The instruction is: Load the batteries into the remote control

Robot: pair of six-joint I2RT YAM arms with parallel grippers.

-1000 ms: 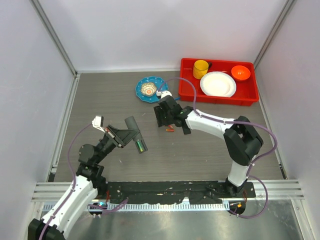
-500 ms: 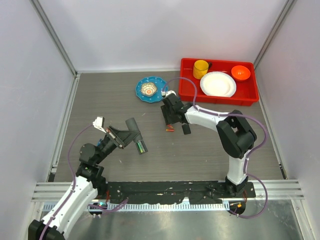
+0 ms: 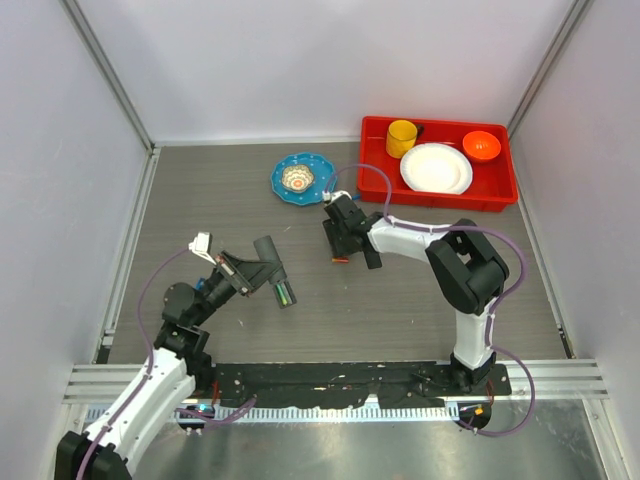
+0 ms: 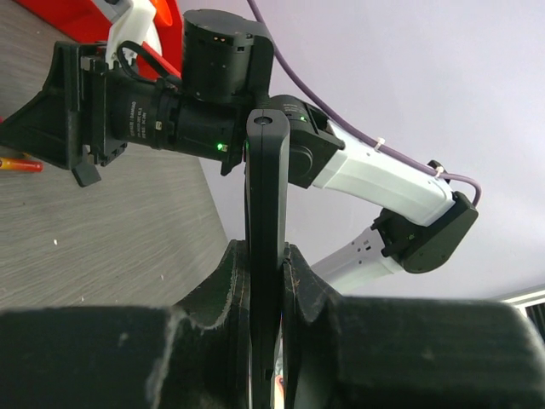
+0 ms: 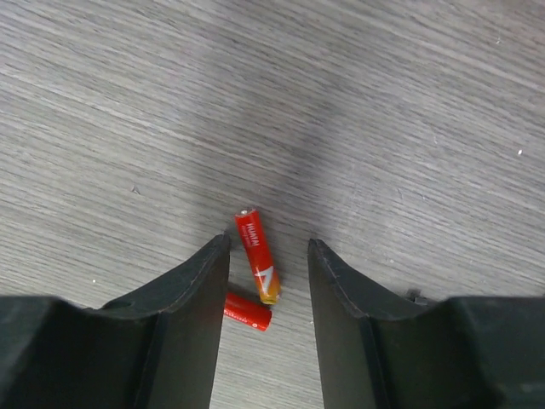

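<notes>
Right end effector [image 5: 268, 245] half-open astride a battery [image 5: 258, 256], apparently without contact.

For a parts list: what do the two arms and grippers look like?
The left arm and right arm have white shells, black joints and a purple cable each. The left gripper and right gripper are black with tapered fingers. A green light glows on the right wrist.

I see white shells and purple cables [image 4: 298, 85] on my arms [image 3: 415, 238]; my left hand [image 4: 266, 264] and right hand [image 5: 266, 247] are black.
</notes>
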